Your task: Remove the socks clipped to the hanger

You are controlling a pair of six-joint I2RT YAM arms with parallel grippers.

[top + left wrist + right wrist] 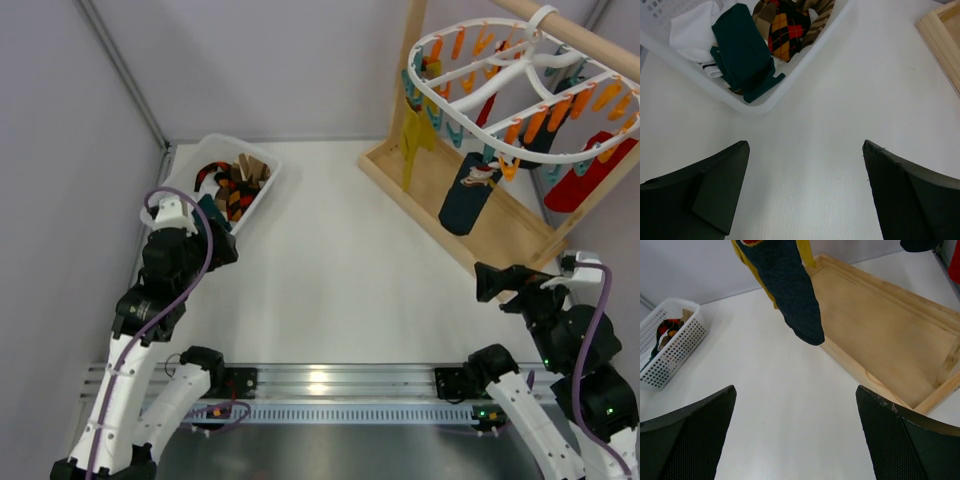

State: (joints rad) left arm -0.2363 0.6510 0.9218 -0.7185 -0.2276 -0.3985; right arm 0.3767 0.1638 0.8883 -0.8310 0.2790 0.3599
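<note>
L pincer [805, 146], R pincer [795, 388] agape; socks [468, 195] clipped on hanger [487, 85]

White hanger [478, 92] carries orange and teal clips [535, 125], mustard sock [413, 140], navy patterned sock [468, 195], red sock [585, 180].

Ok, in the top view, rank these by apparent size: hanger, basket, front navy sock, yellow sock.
1. hanger
2. basket
3. front navy sock
4. yellow sock
The hanger hangs nearer the camera, so part of its lead may be nearness.
</note>
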